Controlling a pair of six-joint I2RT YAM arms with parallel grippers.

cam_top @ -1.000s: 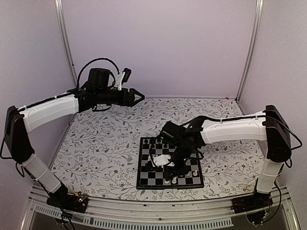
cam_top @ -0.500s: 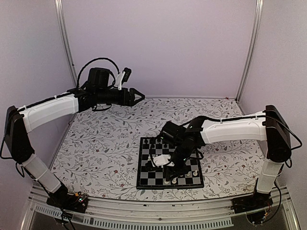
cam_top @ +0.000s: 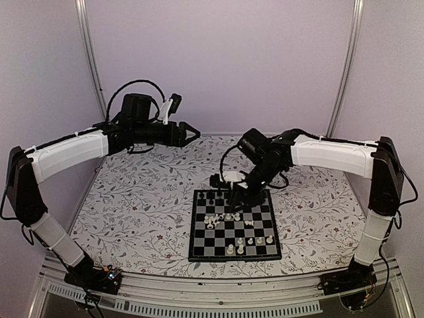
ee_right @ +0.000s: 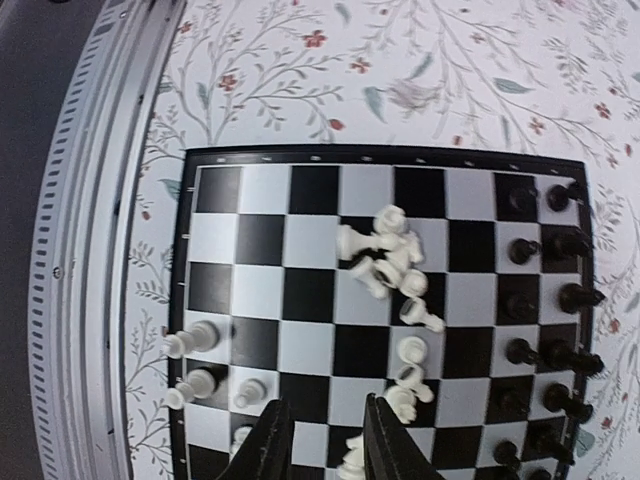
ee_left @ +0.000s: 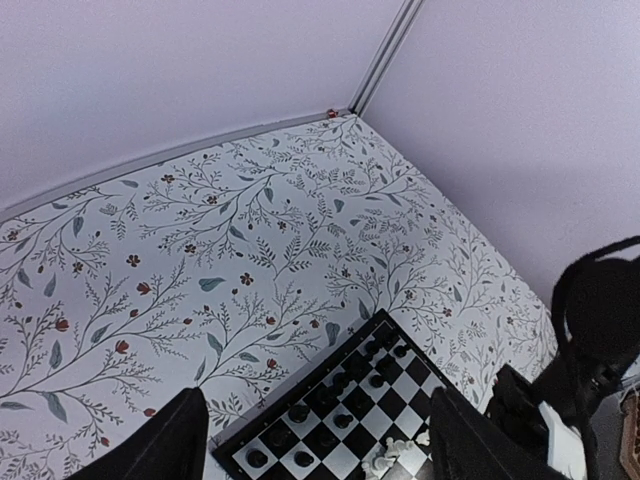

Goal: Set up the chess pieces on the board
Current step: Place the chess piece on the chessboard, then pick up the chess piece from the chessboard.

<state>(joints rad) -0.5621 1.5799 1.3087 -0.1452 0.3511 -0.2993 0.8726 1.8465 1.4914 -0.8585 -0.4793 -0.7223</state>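
The board (cam_top: 199, 248) lies on the flowered table in front of the right arm. Black chess pieces (cam_top: 211, 197) stand along its far rows. Cream-white chess pieces (cam_top: 222, 218) lie in a loose heap near the middle, and a few white ones (cam_top: 240, 244) stand near the front edge. My right gripper (cam_top: 236, 197) hovers over the board's far side. In the right wrist view, the right gripper (ee_right: 325, 445) is open and empty, above the board (ee_right: 310, 190), the white heap (ee_right: 390, 255) and the black pieces (ee_right: 550, 300). My left gripper (cam_top: 192, 134) hangs open, high at the back left.
The left wrist view looks down from high up, between its fingers (ee_left: 170, 445), on the board's corner (ee_left: 285, 395) and the floral tablecloth (ee_left: 200, 250). Lilac walls with metal posts (cam_top: 89, 59) close in the table. A metal rail (cam_top: 199, 295) runs along the front edge.
My right gripper has risen from low over the board's front rows and swung to its far side, its jaws parting on the way. The left arm has not moved.
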